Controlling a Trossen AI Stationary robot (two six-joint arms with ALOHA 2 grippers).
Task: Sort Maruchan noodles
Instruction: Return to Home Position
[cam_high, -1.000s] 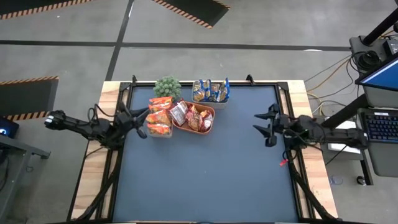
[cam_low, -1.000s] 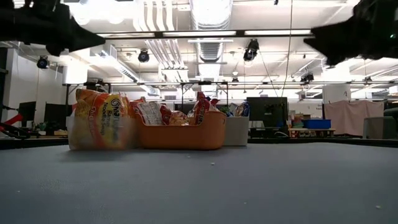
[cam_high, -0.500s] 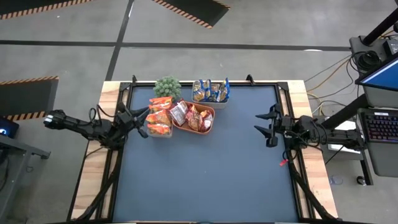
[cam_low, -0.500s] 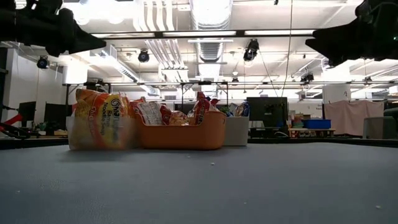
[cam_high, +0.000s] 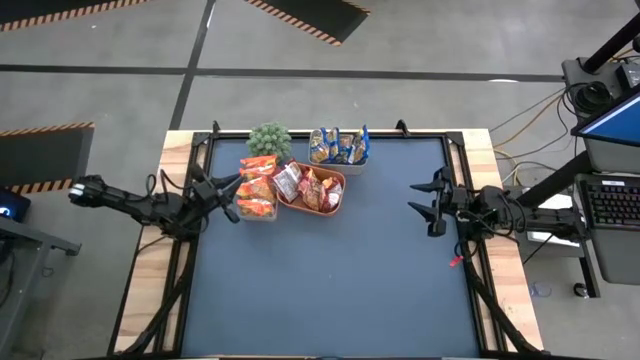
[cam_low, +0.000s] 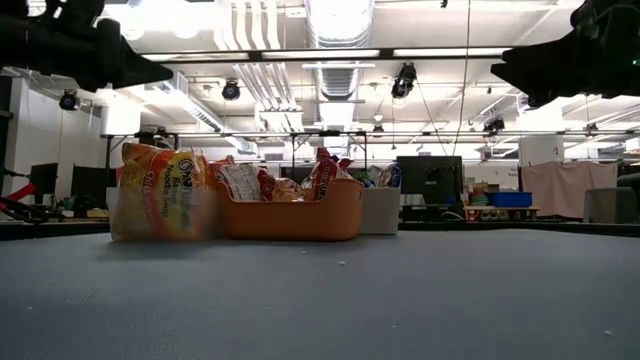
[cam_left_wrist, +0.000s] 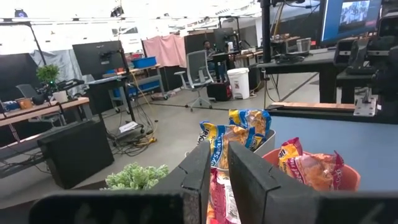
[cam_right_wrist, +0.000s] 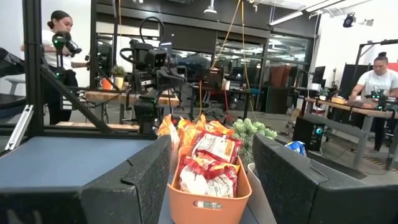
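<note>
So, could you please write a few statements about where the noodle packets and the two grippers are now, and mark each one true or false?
1. The blue-and-yellow packets are in the gray bin next to the plant. True.
2. The orange tray is empty. False: it holds red packets.
3. The right gripper holds a packet. False: it is open and empty, near the right edge of the table.
4. The orange packets stand in a clear tub beside the tray. True.
5. The left gripper is over the table's middle. False: it is at the left side, near the clear tub.
</note>
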